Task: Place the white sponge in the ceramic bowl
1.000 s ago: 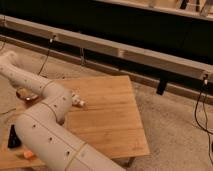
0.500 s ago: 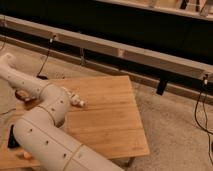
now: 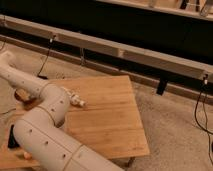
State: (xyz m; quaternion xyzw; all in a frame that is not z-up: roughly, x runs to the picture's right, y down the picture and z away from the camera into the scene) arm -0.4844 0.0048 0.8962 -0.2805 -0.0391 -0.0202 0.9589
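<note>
Camera view: the robot's pale arm (image 3: pixel 47 127) has hardly shifted from half a second ago, its elbow low over the left half of the wooden table (image 3: pixel 112 117) and the forearm running up to the left edge. The gripper lies beyond that edge, out of sight, so its grip cannot be told. A small white object (image 3: pixel 75 98) stays just beside the elbow. A reddish-brown shape (image 3: pixel 22 95) peeks from under the forearm. The white sponge and ceramic bowl cannot be made out. No lettering is legible.
</note>
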